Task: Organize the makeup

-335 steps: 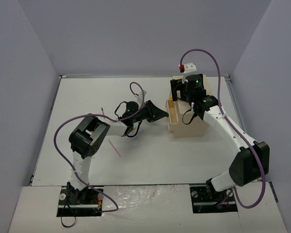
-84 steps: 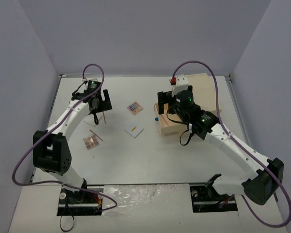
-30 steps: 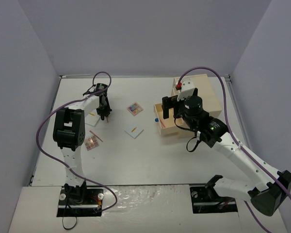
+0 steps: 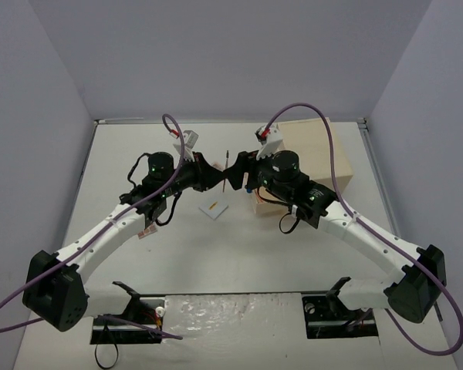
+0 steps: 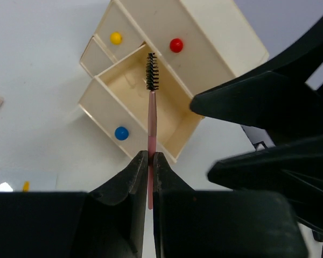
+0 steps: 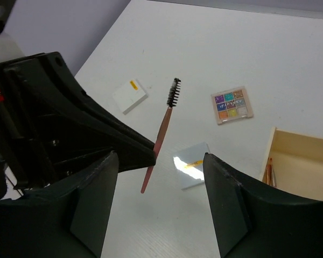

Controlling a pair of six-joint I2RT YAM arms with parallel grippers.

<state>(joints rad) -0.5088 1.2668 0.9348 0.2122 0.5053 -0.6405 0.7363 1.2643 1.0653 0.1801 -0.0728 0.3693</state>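
My left gripper (image 5: 149, 158) is shut on a thin pink brush wand (image 5: 151, 129) with a black bristle head and holds it above the table, in front of the open drawer (image 5: 151, 107). In the top view the wand (image 4: 226, 171) stands between both grippers. My right gripper (image 6: 161, 199) is open and empty, its fingers on either side of the wand (image 6: 161, 131) without touching it. On the table lie a colourful eyeshadow palette (image 6: 232, 105) and two white square cards (image 6: 130, 95) (image 6: 192, 172). Thin pink pencils (image 6: 268, 171) lie in the drawer.
The beige wooden drawer box (image 4: 324, 154) stands at the back right, with red (image 5: 176, 45), yellow (image 5: 116, 38) and blue (image 5: 121, 133) knobs; the blue-knob drawer is pulled out. A white card (image 4: 214, 207) lies at the table's middle.
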